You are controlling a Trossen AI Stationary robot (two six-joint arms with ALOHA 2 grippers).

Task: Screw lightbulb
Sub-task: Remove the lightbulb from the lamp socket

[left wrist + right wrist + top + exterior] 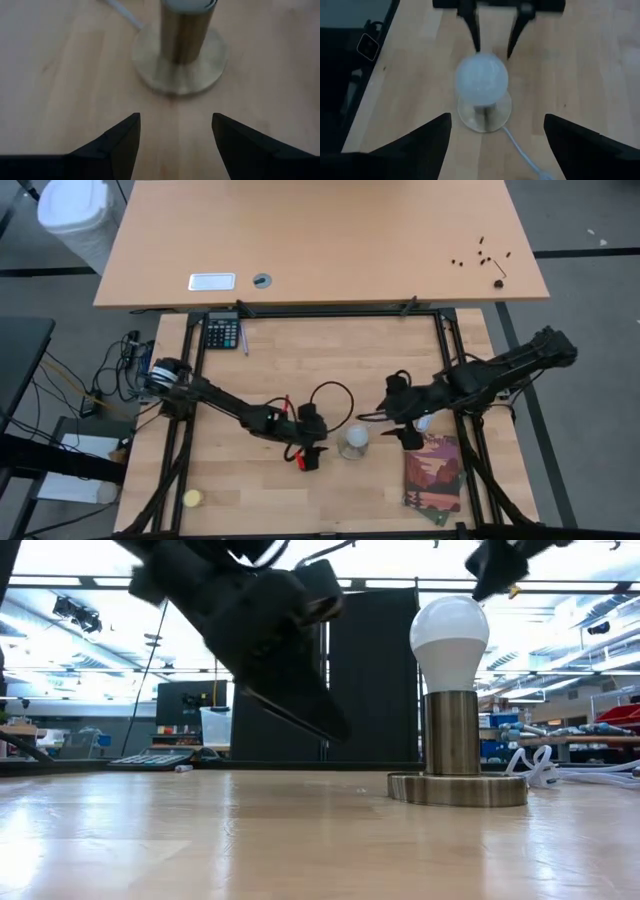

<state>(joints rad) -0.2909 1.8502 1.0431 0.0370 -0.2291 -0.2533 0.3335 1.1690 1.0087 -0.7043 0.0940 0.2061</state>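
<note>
The wooden table (250,490) lies under both my grippers. The socket stand (457,788) rests between them, its brass post upright. The lightbulb (450,635) sits upright in that post, untouched. My left gripper (175,145) hovers just short of the base, fingers spread. My right gripper (495,150) hangs above, also spread, holding nothing.
</note>
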